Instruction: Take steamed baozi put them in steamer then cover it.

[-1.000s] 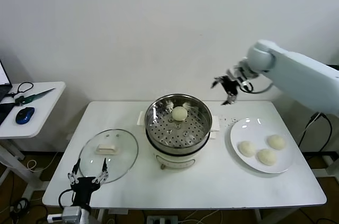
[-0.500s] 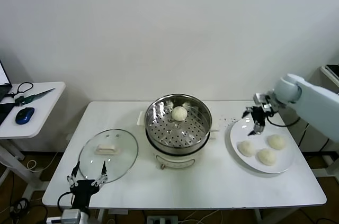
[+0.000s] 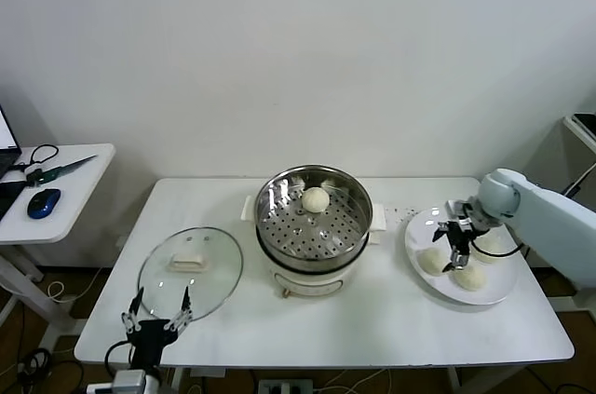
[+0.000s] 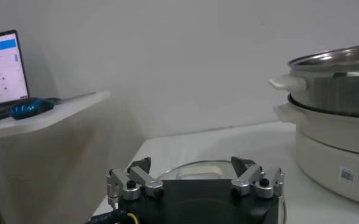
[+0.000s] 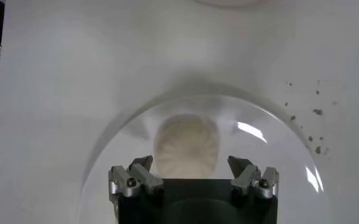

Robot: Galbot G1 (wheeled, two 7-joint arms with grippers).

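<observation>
we see the right gripper [image 3: 453, 247] wide open over a baozi [image 5: 186, 145] on the plate [image 3: 419, 226], holding nothing; left gripper [image 3: 156, 313] open, empty.

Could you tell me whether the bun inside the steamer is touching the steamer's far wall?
Cannot tell. In the head view the bun sits on the perforated tray close to the steamer far wall, but no gap or contact shows plainly.

One steamer [image 3: 314, 229], center of the tabletop [image 3: 372, 319]. One cover [image 3: 191, 268], lying flat toward the tabletop's left edge. One white plate [image 3: 503, 287] near the right edge. Baozi: four in all, one baozi in the steamer [image 3: 316, 199] and three baozi on the plate [image 3: 471, 276] (the far one is mostly hidden behind the arm). Two grippers: left gripper [image 3: 156, 319] at the tabletop's front-left corner, right gripper [image 3: 456, 247] over the plate. One side table [image 3: 65, 198] at left carrying one mouse [image 3: 43, 203].
</observation>
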